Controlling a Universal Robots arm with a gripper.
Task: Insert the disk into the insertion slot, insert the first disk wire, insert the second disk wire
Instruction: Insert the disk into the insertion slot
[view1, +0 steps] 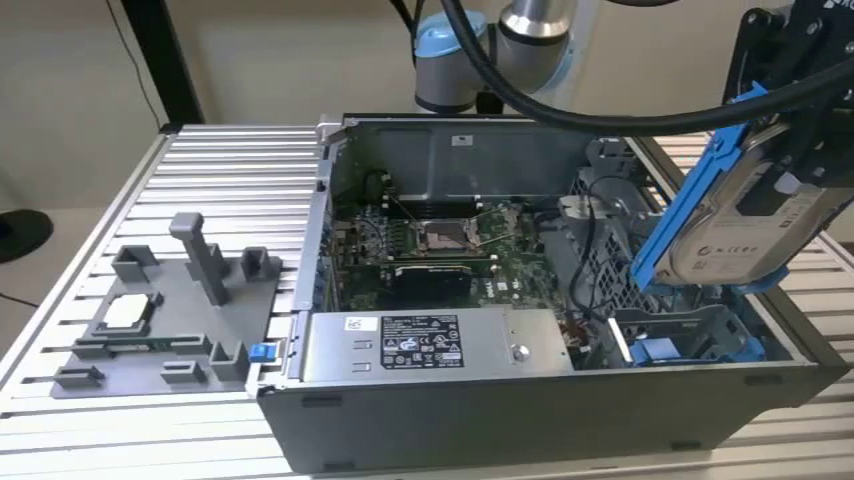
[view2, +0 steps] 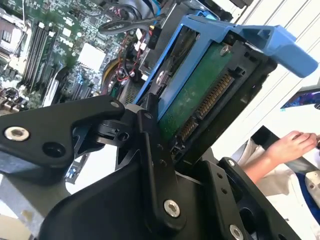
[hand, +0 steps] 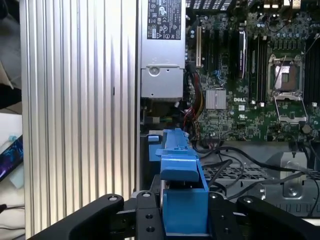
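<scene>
Clamping the disk (view1: 742, 215) across its flat faces, the gripper (view1: 795, 150) hangs over the open computer case (view1: 534, 425) at the exterior view's right. We see the disk tilted steeply, its blue carrier edge turned toward the motherboard (view1: 441, 240) and its white label facing outward. Its lower end sits above the insertion slot (view1: 687, 338) — the grey bay with blue tabs in the case's near corner — and we judge the two to be apart, not touching. In the second wrist view the black fingers (view2: 150, 145) press on either side of the disk (view2: 197, 95), whose green circuit board and connector row face the camera. In the first wrist view the disk (hand: 184, 200) shows edge-on, its blue carrier upright between the fingers (hand: 145, 222), with the grey power-supply box (hand: 161, 65) and the ribbed bench (hand: 80, 115) beyond. In the exterior view a grey fixture (view1: 174, 305) stands on the bench, right beside the case.
</scene>
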